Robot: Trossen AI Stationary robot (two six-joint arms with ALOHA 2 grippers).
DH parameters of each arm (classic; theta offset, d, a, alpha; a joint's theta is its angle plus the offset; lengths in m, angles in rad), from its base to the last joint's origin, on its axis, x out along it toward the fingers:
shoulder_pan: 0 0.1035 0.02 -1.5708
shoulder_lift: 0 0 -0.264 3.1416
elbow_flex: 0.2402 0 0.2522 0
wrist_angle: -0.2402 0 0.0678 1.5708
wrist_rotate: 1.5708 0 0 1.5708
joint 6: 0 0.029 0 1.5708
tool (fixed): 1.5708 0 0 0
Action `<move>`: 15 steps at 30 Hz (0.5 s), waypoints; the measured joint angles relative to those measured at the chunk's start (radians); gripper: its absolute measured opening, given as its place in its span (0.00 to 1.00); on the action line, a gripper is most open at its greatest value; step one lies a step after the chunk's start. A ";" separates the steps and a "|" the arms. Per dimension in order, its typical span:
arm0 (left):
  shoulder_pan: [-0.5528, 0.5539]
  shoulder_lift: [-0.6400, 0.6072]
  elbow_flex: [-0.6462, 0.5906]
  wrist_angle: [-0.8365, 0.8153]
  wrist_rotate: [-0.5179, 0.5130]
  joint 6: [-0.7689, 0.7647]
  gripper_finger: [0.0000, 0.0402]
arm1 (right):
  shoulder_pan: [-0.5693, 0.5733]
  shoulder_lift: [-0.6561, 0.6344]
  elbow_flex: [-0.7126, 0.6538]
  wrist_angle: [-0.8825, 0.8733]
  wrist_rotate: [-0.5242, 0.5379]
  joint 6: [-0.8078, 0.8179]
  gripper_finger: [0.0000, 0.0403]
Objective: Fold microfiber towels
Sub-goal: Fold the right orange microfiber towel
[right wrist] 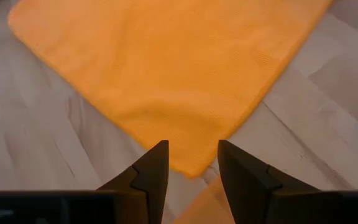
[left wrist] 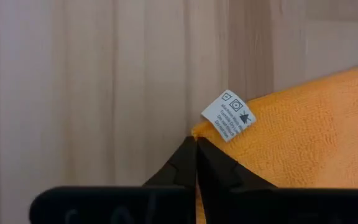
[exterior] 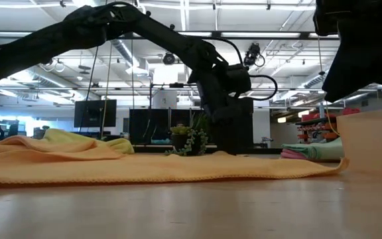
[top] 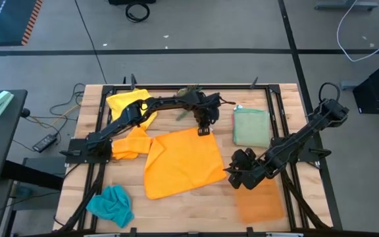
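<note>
Left gripper [left wrist: 196, 144] is down at the far corner of the spread orange towel [top: 179, 161], fingers pinched fully together right at the corner edge, just beside the white care tag [left wrist: 229, 116]. Looks like it has the corner hem nipped, but how much cloth sits between the tips is hard to tell; may be only a thread's worth.

Right gripper [right wrist: 192, 163] hovers over the towel's near-right corner, fingers partly apart, nothing between them. The corner tip lies directly ahead of and between the fingertips, not yet touched. Under and behind this gripper sits a stack of folded orange towels [top: 260, 203], its edge showing just below the corner in the right wrist view.

The towel lies flat mid-table between the two grippers. Other towels: yellow towel [top: 129, 103] and a second orange towel [top: 130, 143] bunched under the left arm, teal towel [top: 112, 204] crumpled at the near-left, pale green towel [top: 251, 127] folded beyond the right gripper. Small plant [exterior: 190, 141] behind the left gripper.

Risks, judged:
- Left pinch is at the very edge, so the corner may slip out on lift, or only the tag gets pulled.
- Right gripper descending could catch the stack edge along with the corner, or push the corner away and wrinkle it.
- If only one corner lifts, the fold goes skewed.
- A left arm sweep may drag the bunched towels beneath it.
</note>
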State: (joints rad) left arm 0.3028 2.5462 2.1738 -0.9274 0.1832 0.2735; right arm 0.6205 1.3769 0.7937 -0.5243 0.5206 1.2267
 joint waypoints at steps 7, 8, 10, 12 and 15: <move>-0.025 -0.064 -0.015 -0.045 -0.010 -0.002 0.01 | -0.024 0.000 0.000 0.000 0.003 0.034 0.36; -0.026 -0.083 -0.014 -0.036 -0.008 -0.002 0.01 | -0.032 0.000 0.000 0.000 0.003 0.053 0.36; -0.024 -0.125 -0.008 -0.084 -0.002 0.000 0.01 | -0.048 0.000 0.000 0.001 0.008 0.082 0.36; -0.015 -0.149 -0.006 -0.139 -0.001 0.007 0.01 | -0.067 0.000 0.000 0.010 0.021 0.083 0.36; 0.003 -0.153 -0.013 -0.185 -0.004 0.009 0.01 | -0.103 0.000 0.000 0.018 0.036 0.066 0.36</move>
State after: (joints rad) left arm 0.3059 2.3930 2.1612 -1.1122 0.1796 0.2830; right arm 0.5177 1.3773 0.7937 -0.5062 0.5568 1.2925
